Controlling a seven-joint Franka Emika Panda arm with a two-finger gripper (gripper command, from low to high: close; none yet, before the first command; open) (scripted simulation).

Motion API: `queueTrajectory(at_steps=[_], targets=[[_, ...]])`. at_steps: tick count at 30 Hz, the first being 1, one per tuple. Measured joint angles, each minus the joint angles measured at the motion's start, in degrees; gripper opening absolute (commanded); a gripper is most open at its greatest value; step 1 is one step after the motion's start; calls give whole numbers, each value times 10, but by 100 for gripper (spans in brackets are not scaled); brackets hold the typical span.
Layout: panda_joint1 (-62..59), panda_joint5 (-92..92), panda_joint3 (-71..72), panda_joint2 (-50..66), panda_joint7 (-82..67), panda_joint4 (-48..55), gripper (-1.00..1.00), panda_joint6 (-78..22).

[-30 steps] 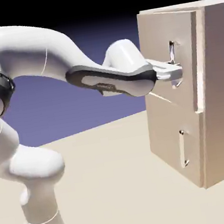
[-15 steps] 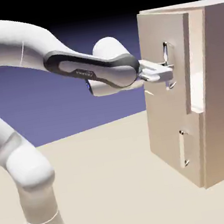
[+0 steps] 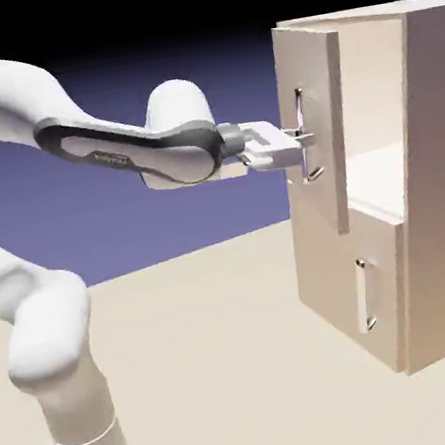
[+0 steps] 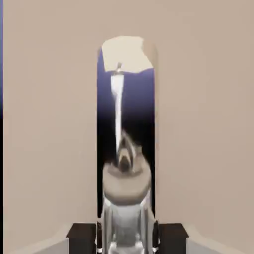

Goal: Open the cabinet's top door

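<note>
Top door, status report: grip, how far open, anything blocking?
Gripper shut on the top door's handle. Top door swung partly open, cabinet interior showing; bottom door shut. Nothing in the swing path.

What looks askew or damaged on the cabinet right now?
Nothing stands out. The top door is swung partly open, showing the pale inside of the cabinet, which fits the job. The pincer is shut on its long silver handle. The lower door sits closed and flush.
</note>
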Motion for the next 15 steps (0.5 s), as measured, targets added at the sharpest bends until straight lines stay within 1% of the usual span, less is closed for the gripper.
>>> queueTrajectory(at_steps=[9,15], targets=[[-98,224,101,-115,-127,-53,-100,34],[-121,374,134,-176,-234,-86,-100,41]])
